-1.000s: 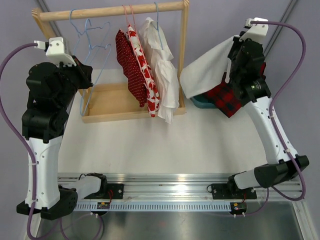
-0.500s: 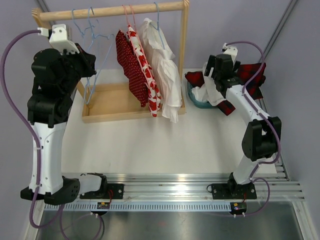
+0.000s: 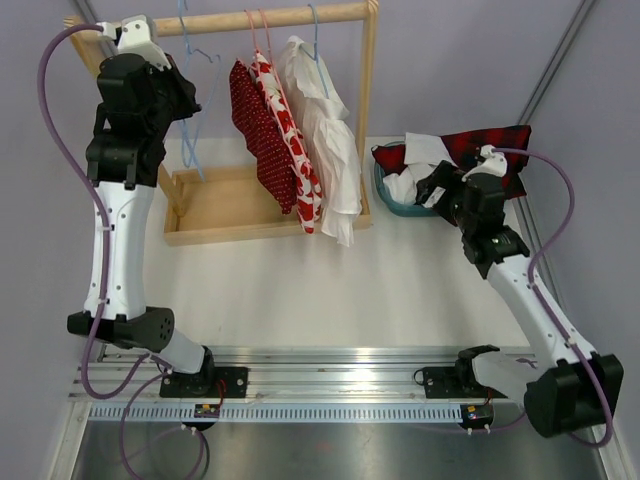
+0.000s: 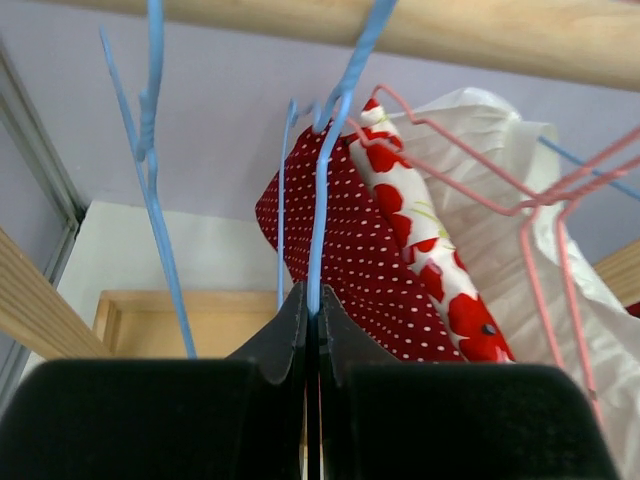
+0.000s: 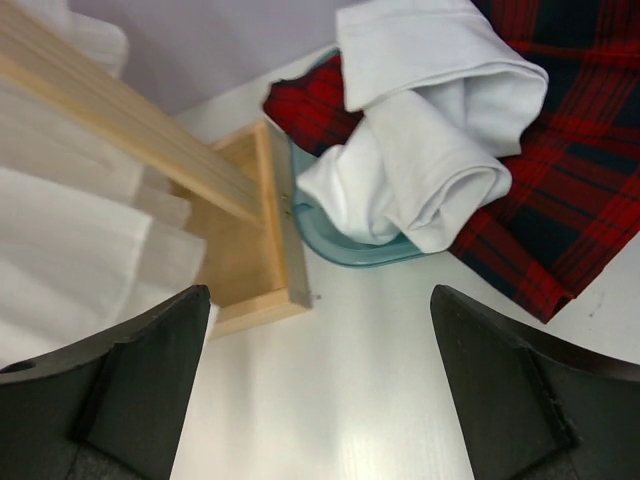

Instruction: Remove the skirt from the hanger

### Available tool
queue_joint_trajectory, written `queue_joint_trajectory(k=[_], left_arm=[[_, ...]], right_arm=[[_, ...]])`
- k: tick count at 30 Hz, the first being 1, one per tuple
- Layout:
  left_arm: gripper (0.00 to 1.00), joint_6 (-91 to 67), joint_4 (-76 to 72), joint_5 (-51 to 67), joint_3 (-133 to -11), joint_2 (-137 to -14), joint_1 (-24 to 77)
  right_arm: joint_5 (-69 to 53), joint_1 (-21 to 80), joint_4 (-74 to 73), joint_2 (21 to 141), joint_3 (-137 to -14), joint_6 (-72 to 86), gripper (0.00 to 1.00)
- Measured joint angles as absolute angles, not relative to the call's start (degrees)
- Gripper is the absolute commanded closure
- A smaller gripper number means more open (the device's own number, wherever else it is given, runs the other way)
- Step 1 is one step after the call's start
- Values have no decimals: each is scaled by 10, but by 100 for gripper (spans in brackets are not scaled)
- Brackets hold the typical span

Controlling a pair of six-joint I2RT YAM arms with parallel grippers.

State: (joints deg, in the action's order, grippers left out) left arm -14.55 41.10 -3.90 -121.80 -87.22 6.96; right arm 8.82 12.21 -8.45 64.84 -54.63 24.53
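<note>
The white skirt [image 3: 408, 184] lies crumpled in the teal bin [image 3: 393, 208], off any hanger; the right wrist view shows the skirt [image 5: 420, 165] heaped over the bin's rim [image 5: 335, 245]. My right gripper [image 3: 437, 187] hovers just in front of the bin, and in its own view the gripper [image 5: 318, 292] is open and holds nothing. Up by the wooden rod [image 3: 230, 20], my left gripper [image 3: 188, 95] is shut on the wire of a bare blue hanger [image 4: 330, 170], whose hook reaches the rod.
A second blue hanger [image 4: 150, 150] hangs left of the held one. A red dotted garment [image 3: 255, 125], a red-flowered one [image 3: 287, 135] and a white one [image 3: 328, 135] hang on the rack above its wooden base [image 3: 220, 205]. Red plaid cloth [image 3: 490, 145] drapes behind the bin.
My right gripper opened, dropped the white skirt into the teal bin and drew back toward me. My left arm moved the bare blue hanger over to the rod.
</note>
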Motion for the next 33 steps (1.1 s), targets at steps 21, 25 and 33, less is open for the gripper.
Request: queue_joint_trajectory(k=[21,25,33], left_arm=[[33,-183,404,29,-1206,-832,183],[35,-190,392,17,-1209,-858,215],[40,-214,381,-49,-1186,-907,230]], right_arm=[[33,122,-156,458,-527,268,1],[34,122,-172,444,-528,266,0],[35,122,-211,416,-540,250,1]])
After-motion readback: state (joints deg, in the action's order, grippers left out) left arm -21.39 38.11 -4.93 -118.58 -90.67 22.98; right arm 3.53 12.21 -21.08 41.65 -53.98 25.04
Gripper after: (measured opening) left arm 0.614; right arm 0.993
